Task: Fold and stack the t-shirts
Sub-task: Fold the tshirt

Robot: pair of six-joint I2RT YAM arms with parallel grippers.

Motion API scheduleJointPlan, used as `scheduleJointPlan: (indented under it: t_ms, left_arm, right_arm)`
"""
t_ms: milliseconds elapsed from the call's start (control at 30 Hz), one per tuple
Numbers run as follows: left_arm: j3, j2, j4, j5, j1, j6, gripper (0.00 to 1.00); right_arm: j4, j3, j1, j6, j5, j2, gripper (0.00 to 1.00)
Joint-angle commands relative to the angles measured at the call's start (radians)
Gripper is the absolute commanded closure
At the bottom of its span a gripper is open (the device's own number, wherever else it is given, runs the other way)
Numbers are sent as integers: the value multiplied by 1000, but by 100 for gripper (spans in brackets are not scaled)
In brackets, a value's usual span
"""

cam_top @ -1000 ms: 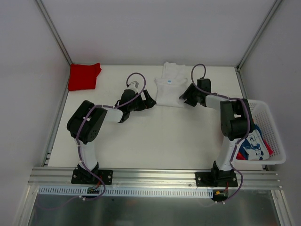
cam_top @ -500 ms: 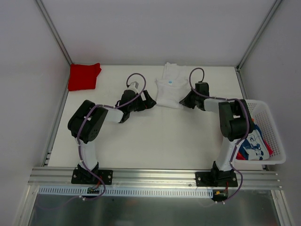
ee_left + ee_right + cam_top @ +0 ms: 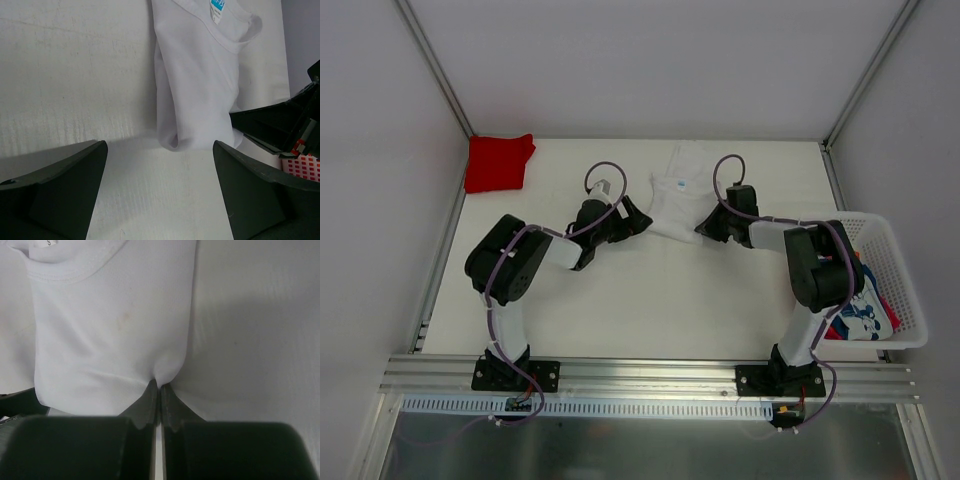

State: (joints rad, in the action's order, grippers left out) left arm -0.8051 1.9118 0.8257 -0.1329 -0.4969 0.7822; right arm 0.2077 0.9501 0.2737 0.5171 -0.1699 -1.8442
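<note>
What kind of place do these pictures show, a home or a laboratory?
Probably a robotics laboratory cell, not a home: a white table walled by plain panels on aluminium posts, two robot arms bolted to a metal rail, and a white t-shirt lying on the table.

The white t-shirt (image 3: 110, 330) is soft matt cloth, the table (image 3: 65, 75) finely rough.

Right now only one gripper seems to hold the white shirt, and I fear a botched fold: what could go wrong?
The right gripper pinches only a small tuck of the white shirt's near edge; a pull could slip it free. The left gripper stands open, short of the shirt; if the right one moves alone, the shirt will likely skew or bunch.
</note>
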Motion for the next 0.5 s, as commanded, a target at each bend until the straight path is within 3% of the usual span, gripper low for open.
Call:
scheduleJointPlan:
  t_ms: [0, 300, 433, 467]
  left_arm:
    - [-5, 9, 3, 32, -32, 35, 13]
    - [-101, 139, 104, -42, -42, 144, 21]
    - [-103, 144, 105, -37, -42, 150, 36]
    - [-101, 142, 104, -34, -43, 149, 46]
  right_arm:
    - [-76, -48, 27, -3, 41, 33, 99]
    - [-103, -63, 32, -15, 70, 63, 99]
    - [-111, -59, 30, -22, 72, 63, 100]
    - [-111, -57, 32, -23, 72, 63, 99]
